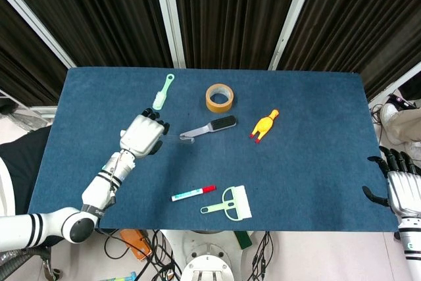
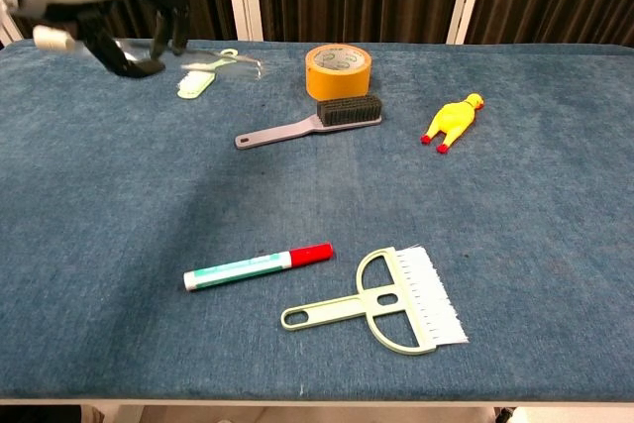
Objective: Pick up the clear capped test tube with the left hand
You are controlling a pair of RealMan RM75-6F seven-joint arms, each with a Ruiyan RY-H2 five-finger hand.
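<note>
Test tube [image 2: 213, 52], clear with a pale cap, is up off your table [image 1: 316, 162] now, lying roughly level in your left hand [image 1: 142, 135], whose fingers are curled around its capped end while the glass end pokes out toward the grey brush [image 1: 210, 127]. From your chest camera the tube sits high at the top left, with the cap showing on the far side of the hand from the glass. Your right hand [image 1: 400, 185] hangs off the right edge of the table, fingers apart and holding nothing. On the blue table surface you have a green-handled squeegee brush [image 1: 229, 204] near the front edge, with a red-capped marker [image 1: 193, 193] just beside it on the left. Further back lie the roll of tan tape [image 1: 220, 97], the yellow rubber chicken [image 1: 264, 125] and a pale green toothbrush-like brush [image 1: 162, 92].
</note>
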